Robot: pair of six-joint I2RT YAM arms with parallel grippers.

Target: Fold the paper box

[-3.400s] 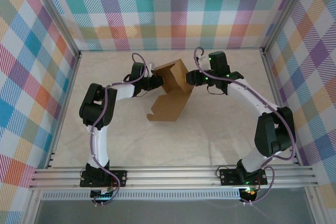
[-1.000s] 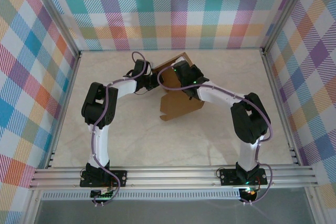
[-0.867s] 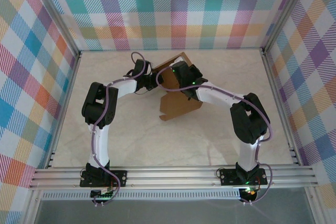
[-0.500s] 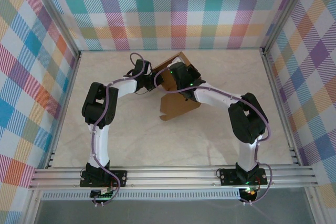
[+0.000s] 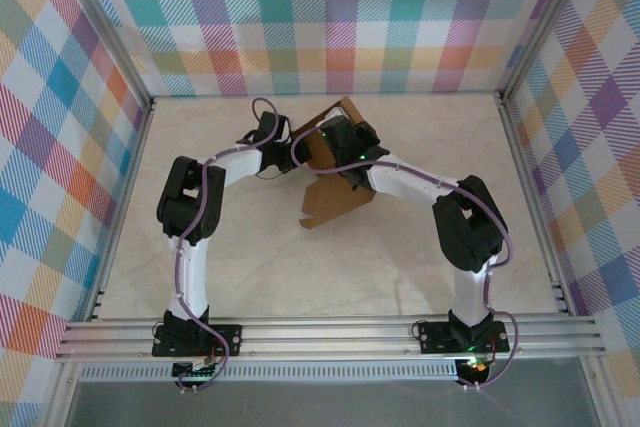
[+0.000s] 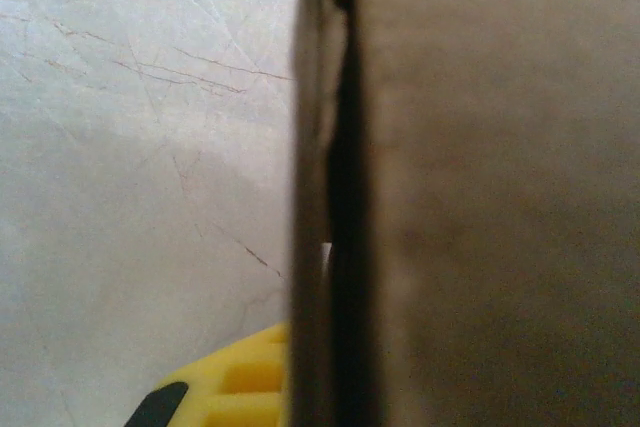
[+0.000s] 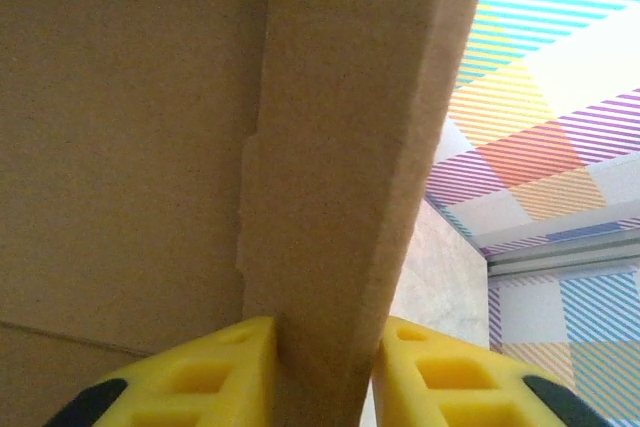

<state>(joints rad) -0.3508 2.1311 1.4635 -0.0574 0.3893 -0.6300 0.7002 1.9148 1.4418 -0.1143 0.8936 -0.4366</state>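
Box on table, standing between my pincers. Left pincer clenched on its wall edge. Right pincer straddles a flap, fingers against both sides; can't tell if gripping or released.

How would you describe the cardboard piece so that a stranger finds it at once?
Look at the beige table inside the checked walls. In its far half, where the left arm and right arm meet, lies the paper box: plain brown cardboard, half folded, the only brown thing there.
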